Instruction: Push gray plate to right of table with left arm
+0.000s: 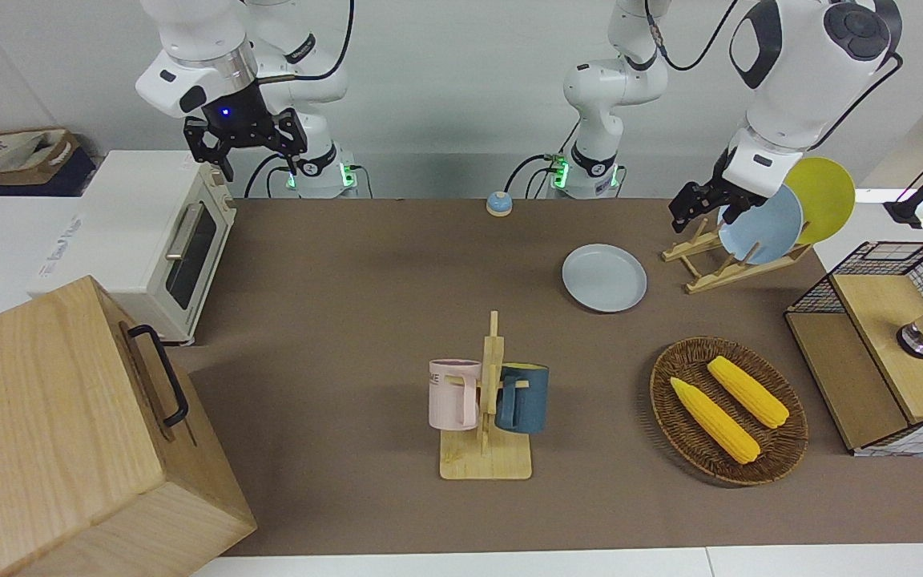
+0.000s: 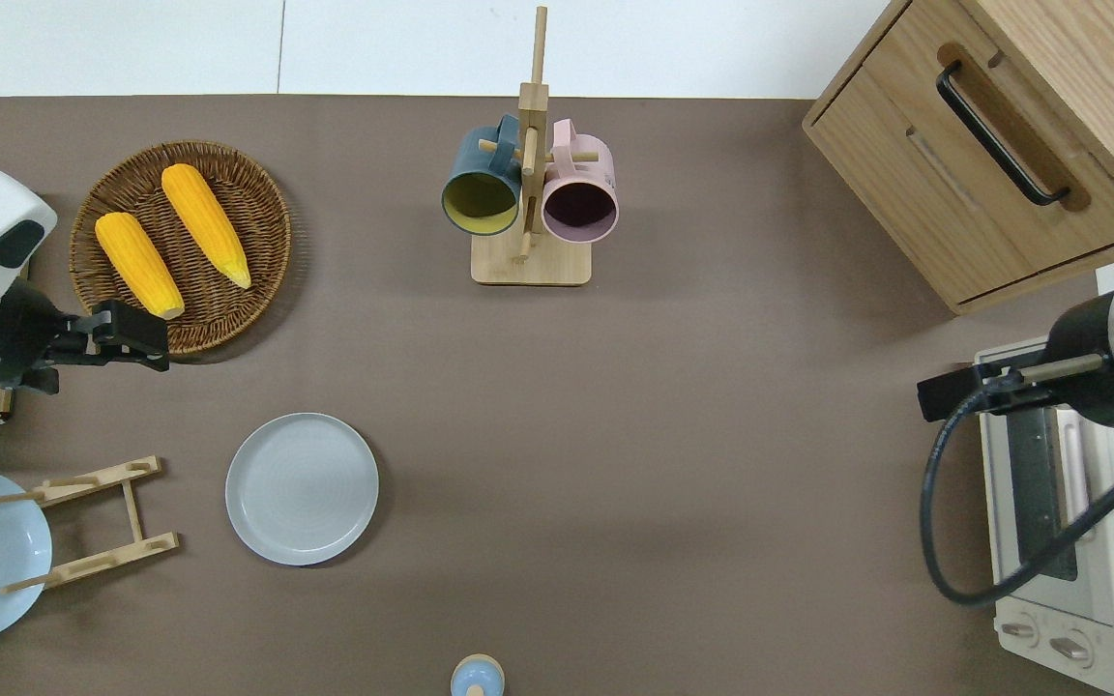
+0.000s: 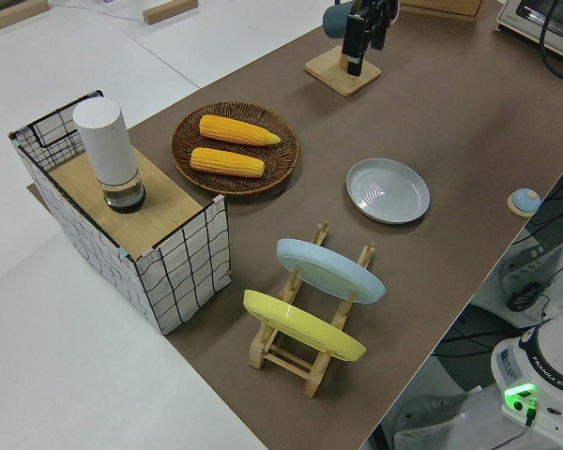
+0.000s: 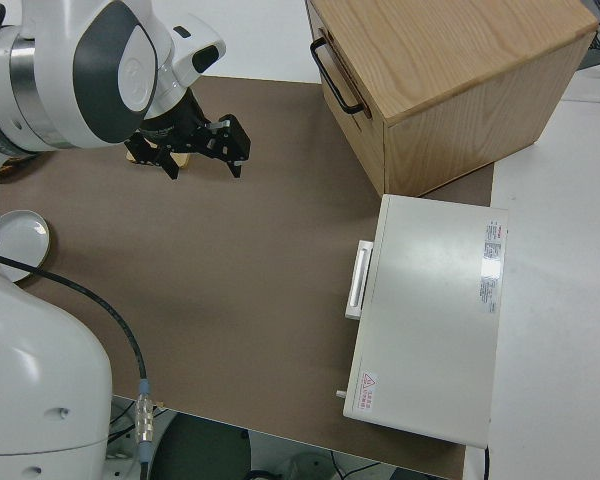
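Observation:
The gray plate point(image 1: 604, 277) point(image 2: 302, 488) point(image 3: 388, 190) lies flat on the brown table point(image 1: 349, 280), between the wooden dish rack and the table's middle. My left gripper point(image 1: 684, 213) point(image 2: 151, 348) hangs in the air over the table at the edge of the wicker basket nearer to the robots. It is apart from the plate, farther from the robots than it and toward the left arm's end. Nothing is in it. My right gripper point(image 1: 257, 156) point(image 4: 202, 165) is parked and open.
Beside the gray plate, a dish rack point(image 1: 710, 268) holds a sky-blue plate point(image 1: 762, 224) and a yellow plate point(image 1: 826, 196). A wicker basket point(image 1: 662, 401) carries two corn cobs. A mug tree point(image 1: 485, 461), small bell point(image 1: 498, 203), toaster oven point(image 1: 141, 232), wooden cabinet point(image 1: 53, 433) and wire crate point(image 1: 870, 272) also stand here.

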Controlling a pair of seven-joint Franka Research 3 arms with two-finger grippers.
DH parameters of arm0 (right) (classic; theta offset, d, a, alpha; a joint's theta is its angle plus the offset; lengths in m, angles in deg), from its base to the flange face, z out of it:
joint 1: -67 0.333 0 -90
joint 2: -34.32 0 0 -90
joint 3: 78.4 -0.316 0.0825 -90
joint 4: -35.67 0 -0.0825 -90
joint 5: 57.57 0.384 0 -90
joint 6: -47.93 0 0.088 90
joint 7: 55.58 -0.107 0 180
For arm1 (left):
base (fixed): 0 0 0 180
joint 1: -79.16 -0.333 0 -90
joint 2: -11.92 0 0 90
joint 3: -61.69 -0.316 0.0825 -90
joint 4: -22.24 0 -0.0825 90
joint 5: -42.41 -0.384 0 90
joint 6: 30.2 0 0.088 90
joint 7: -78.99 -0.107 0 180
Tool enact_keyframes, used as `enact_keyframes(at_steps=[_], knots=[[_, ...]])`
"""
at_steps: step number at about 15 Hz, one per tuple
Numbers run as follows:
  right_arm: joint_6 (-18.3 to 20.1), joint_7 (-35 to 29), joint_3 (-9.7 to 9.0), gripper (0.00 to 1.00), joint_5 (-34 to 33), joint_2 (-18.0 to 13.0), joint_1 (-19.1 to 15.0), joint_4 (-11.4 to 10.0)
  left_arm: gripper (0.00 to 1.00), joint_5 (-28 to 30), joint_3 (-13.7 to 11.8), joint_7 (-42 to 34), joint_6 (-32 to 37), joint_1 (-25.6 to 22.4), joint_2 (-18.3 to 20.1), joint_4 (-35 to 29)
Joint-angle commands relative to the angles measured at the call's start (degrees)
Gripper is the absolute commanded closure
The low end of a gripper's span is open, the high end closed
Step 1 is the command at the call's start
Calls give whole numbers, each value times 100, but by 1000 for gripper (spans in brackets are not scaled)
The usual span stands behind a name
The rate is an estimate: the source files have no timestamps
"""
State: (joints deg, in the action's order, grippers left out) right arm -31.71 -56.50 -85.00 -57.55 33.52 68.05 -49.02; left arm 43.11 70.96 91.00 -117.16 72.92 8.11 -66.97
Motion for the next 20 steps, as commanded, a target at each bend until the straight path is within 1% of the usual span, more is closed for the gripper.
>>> enact_keyframes(at_steps=[1,6,10,12,15,18,20], knots=[[89,-74,-96,17,33,-17,-113,50,2,-52,-31,91,-32,53,-49,106],[89,-74,-88,17,33,-17,-113,50,5,-61,-84,-14,-146,26,12,53],[89,-74,-88,17,25,-17,-113,50,5,-61,-110,-102,-374,-9,249,-394],[89,-74,-96,17,33,-17,-113,50,5,-61,-233,-294,-602,-9,398,-789],[89,-74,-96,17,33,-17,-113,50,5,-61,-409,-497,-1234,-18,785,-1685],[89,-74,-88,17,33,-17,-113,50,5,-61,-453,-506,-1551,-18,918,-2239],[89,-74,-88,17,33,-17,-113,50,5,-61,-453,-498,-1920,-18,953,-2635]])
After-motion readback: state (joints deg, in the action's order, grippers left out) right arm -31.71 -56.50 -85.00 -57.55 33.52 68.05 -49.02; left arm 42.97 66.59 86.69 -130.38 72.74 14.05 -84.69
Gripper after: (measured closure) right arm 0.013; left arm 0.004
